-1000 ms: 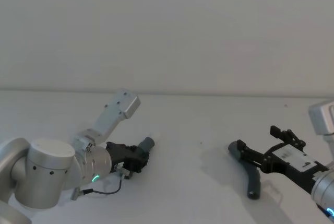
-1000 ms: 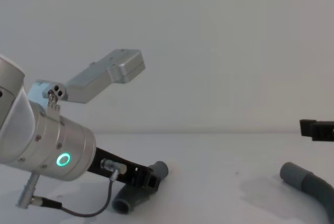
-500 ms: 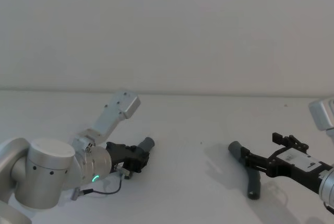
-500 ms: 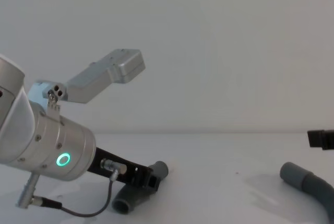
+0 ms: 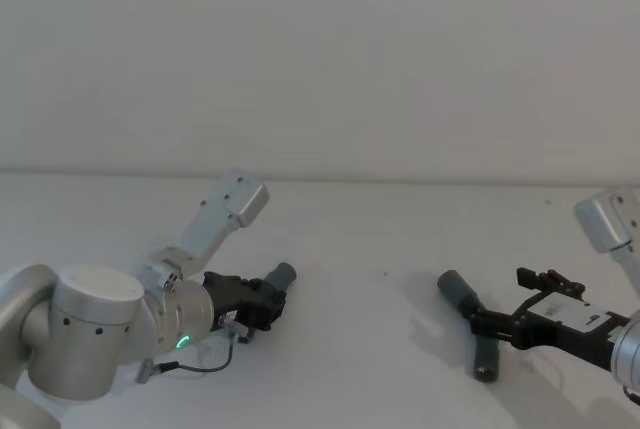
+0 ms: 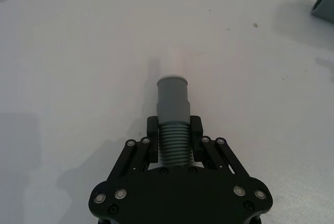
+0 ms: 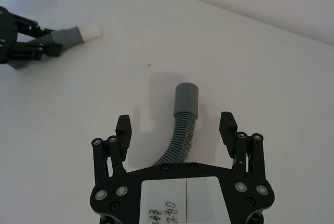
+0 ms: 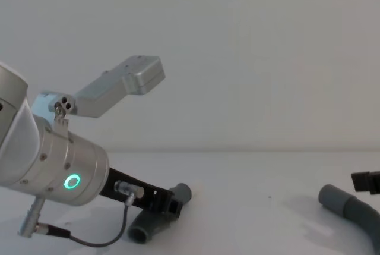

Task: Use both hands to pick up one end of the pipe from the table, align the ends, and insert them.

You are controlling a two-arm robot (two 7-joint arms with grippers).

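A white label (image 7: pixel 183 197) on the right gripper (image 7: pixel 176 122) carries handwritten digits, seemingly 297, partly cut off

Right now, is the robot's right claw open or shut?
Open. In the right wrist view the right gripper has its fingers wide apart, one on each side of the pipe piece, not touching it.

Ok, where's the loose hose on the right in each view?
Head view: loose hose, lower right.
Chest view: loose hose, bottom right corner.
Left wrist view: loose hose, top right corner.
Right wrist view: loose hose, centre, inside open right gripper.
Shared landmark: left gripper clamping the other hose.
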